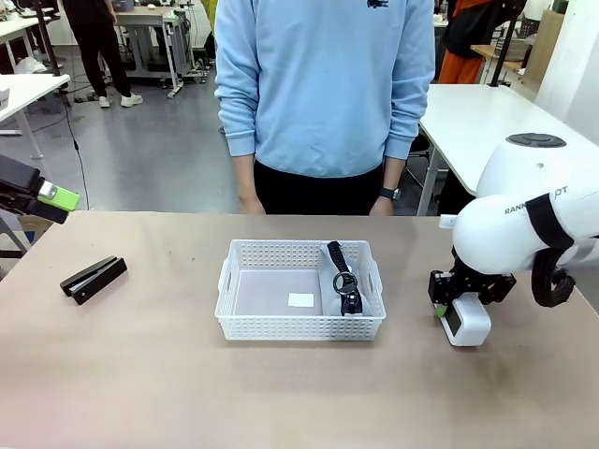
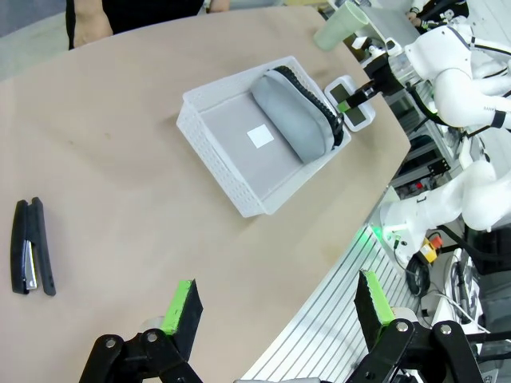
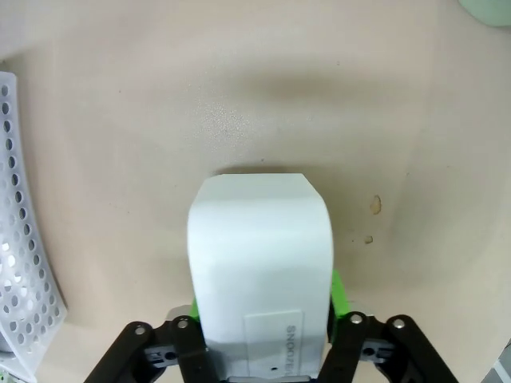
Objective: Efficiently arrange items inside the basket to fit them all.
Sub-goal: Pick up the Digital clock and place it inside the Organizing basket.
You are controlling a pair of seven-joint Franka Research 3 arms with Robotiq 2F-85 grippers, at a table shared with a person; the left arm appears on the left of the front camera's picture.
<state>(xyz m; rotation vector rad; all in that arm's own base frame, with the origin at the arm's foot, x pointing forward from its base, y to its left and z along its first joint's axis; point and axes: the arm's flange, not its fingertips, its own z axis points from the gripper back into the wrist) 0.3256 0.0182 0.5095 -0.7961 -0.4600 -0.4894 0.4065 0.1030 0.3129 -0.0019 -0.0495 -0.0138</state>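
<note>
You have the right pincer (image 1: 457, 309) at the right edge of the front view, low over the tabletop (image 1: 187, 393) and just to the right of the basket (image 1: 299, 327). It is clenched on the small white box (image 1: 466, 325). In the right wrist view the box (image 3: 259, 239) fills the space between the fingers. A green pad (image 3: 340, 294) presses against its side, and the perforated basket wall (image 3: 20, 239) curves along the left edge.

Your left pincer (image 1: 56, 196) hangs at the upper left of the front view, above the tabletop's far left corner. It is released, and the left wrist view shows its two green pads (image 2: 182, 303) standing wide apart with nothing between them.

The white basket sits in the middle of the front view. The grey zip pouch (image 1: 342, 276) lies inside it against the right-hand short end, with its black trim and ring pull facing you. A small white square (image 1: 300, 300) shows on the bare basket floor beside the pouch.

The black stapler (image 1: 94, 279) lies closed on the tabletop at the left of the front view, well apart from the basket. The pale green cup (image 2: 342, 24) appears at the top of the left wrist view, beyond the basket (image 2: 211, 159) and near the right arm.

A person in a light blue sweatshirt (image 1: 323, 75) stands at the far side, arms down.
</note>
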